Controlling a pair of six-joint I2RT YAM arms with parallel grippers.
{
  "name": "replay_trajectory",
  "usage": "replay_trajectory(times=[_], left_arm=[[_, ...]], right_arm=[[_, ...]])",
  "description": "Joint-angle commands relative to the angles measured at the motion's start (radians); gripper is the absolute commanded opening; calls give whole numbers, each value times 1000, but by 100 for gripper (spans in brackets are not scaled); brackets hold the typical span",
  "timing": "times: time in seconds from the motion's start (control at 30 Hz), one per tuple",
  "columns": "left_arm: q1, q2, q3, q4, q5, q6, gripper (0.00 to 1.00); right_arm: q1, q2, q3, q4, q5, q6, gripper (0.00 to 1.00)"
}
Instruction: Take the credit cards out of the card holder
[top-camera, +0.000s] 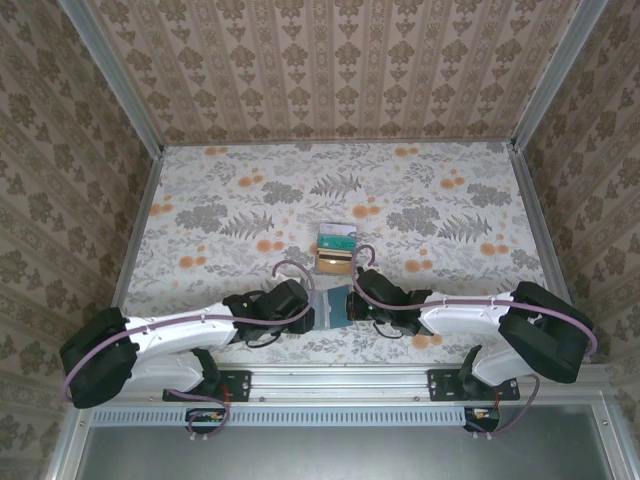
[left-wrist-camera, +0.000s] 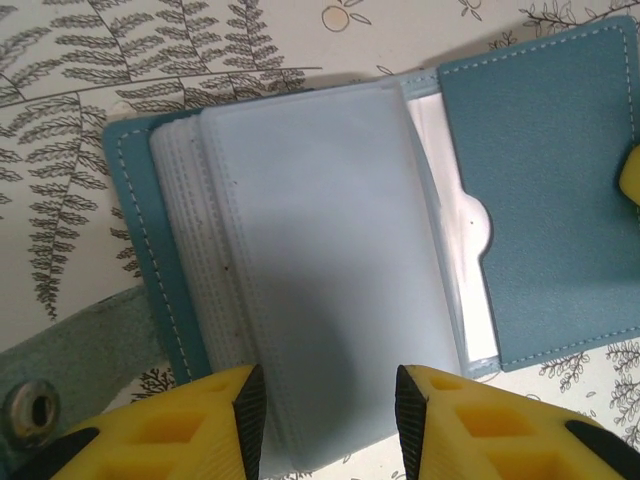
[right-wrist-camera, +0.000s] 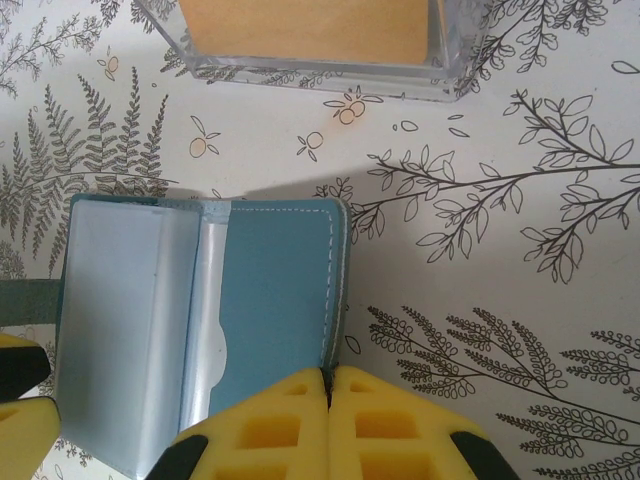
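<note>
Finding the card holder (top-camera: 330, 305) open on the table (top-camera: 450, 200), at 6 o'clock from the credit cards (top-camera: 335, 250), left hand (left-wrist-camera: 325, 405) spread over its light, floppy, probably slick sleeves (left-wrist-camera: 330, 250), right hand (right-wrist-camera: 329, 390) pressed together, I would pinch at the pocket notch (left-wrist-camera: 478, 225).

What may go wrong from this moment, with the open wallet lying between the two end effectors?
1. The left end effector straddles the clear plastic sleeves of the teal two-panel card holder. No card shows in the top sleeve, so it may pinch only empty plastic.
2. The shut right end effector sits at the very edge of one panel. If the sleeves are pulled, the holder might slip free or lift.
</note>
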Motion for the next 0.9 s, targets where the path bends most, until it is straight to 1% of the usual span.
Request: replay_trajectory(times=[0.0,0.13,0.3,0.47,0.63,0.7,0.8,0.87], left_arm=[[-4,5,6,-10,-35,-27,42],[-3,18,-3,33,-9,-14,42],[0,39,-6,37,-7,-22,42],[3,55,-18,95,34,-17,42],[4,44,-49,227,103,7,46],[5,40,-52,243,113,10,47],[6,37,-52,256,124,16,54],[6,32,-50,261,127,21,56]], right_arm=[[4,0,-18,10,-14,9,0],[6,1,-20,14,-15,12,0],[6,2,-18,16,-17,13,0],[7,7,-14,17,-19,12,0],[7,19,-8,19,-23,14,0],[8,24,-7,22,-25,16,0],[9,27,-7,25,-25,15,0],[9,29,-6,22,-24,16,0]])
